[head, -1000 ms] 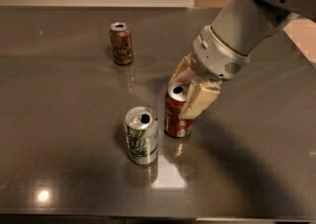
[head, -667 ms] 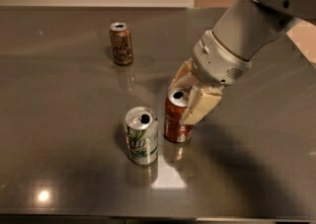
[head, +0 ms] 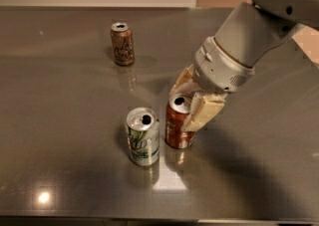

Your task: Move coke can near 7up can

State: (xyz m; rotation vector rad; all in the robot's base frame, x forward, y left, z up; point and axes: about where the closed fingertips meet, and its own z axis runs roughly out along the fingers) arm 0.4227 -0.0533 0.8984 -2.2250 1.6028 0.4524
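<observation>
The coke can (head: 175,131), dark red-brown with a silver top, stands upright on the grey table (head: 60,120), just right of the 7up can (head: 143,138). A narrow gap separates the two. The 7up can is silver-white with green markings and stands upright. My gripper (head: 184,104) comes down from the upper right. Its cream fingers (head: 202,113) sit on either side of the coke can's upper part, opening. One finger hides the upper right side of the can.
A tan-brown can with dark script lettering (head: 122,44) stands upright at the back left of the table. My arm (head: 249,41) spans the upper right. The table's front edge runs along the bottom of the view.
My gripper and the coke can have shifted slightly toward the front of the table, ending closer beside the 7up can. The other two cans have not moved.
</observation>
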